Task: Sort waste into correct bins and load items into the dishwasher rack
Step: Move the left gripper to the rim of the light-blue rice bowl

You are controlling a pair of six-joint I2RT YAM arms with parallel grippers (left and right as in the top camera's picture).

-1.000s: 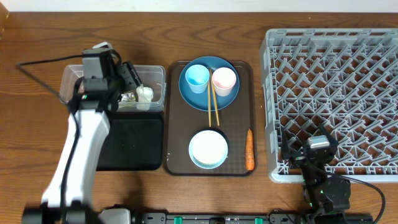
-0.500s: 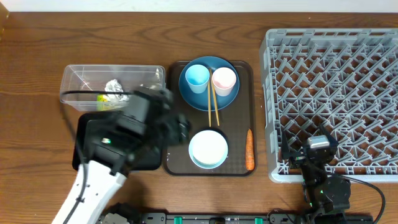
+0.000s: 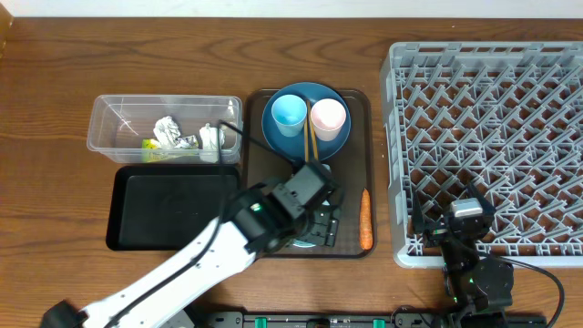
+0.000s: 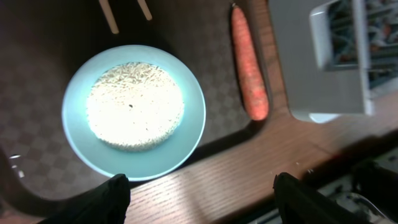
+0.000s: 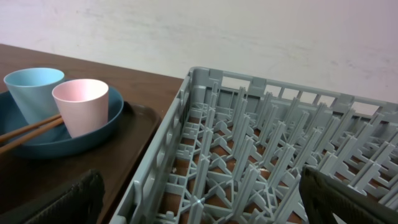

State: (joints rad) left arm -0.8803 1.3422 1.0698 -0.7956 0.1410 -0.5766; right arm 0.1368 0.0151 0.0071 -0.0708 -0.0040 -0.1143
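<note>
Hovering arm: left gripper hangs above the near end of the brown serving tray
Left gripper state: fingers spread wide, nothing between them
Target, judged: light blue bowl heaped with loose rice; the rice looks like the waste to clear
Target location: near end of the serving tray, ahead and to the left of the gap between the fingers
Key relation: bowl lies ahead and to the left of the gripper's centre, so the next move is likely a shift that way and a descent onto its rim
Carrot: on the same tray just beside the bowl on the rack side, not touching it, long axis along the tray's long side
Bins: clear tub and black tray, both on the far side of the bowl from the dishwasher rack
Right gripper: at the rack's near corner, fingers wide apart, empty
Nearer arm: left
</note>
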